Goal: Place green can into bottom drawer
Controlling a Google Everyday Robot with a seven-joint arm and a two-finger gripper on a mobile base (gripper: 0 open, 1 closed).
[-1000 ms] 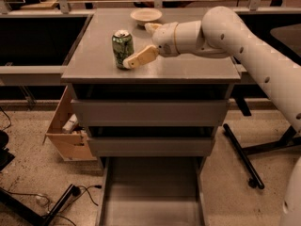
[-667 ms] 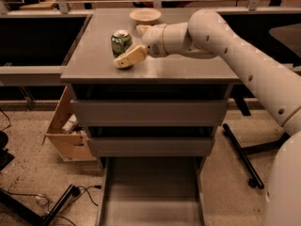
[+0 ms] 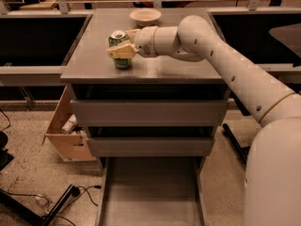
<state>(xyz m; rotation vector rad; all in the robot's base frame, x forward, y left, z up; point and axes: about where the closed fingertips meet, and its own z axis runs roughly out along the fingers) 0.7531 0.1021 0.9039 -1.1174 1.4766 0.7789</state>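
Observation:
The green can [image 3: 123, 63] stands upright on the grey cabinet top [image 3: 164, 67], near its left front. My gripper [image 3: 118, 42] reaches in from the right and sits around the can's upper half. One pale finger [image 3: 121, 51] crosses in front of the can, the other is behind it. The jaws look open around the can, and the can rests on the top. The bottom drawer [image 3: 150, 197] is pulled out at floor level, a wide shallow grey tray with nothing in it. The two drawers above it are shut.
A shallow cream bowl [image 3: 145, 16] sits at the back of the cabinet top. A cardboard box [image 3: 66, 133] leans left of the cabinet. Cables [image 3: 70, 194] lie on the floor at the left. A dark chair leg [image 3: 235, 142] is on the right. My arm [image 3: 235, 74] spans the right side.
My gripper has moved left from beside the can to around it. The view has not shifted, so the cabinet sits at the same place in the picture. The can still stands in its place.

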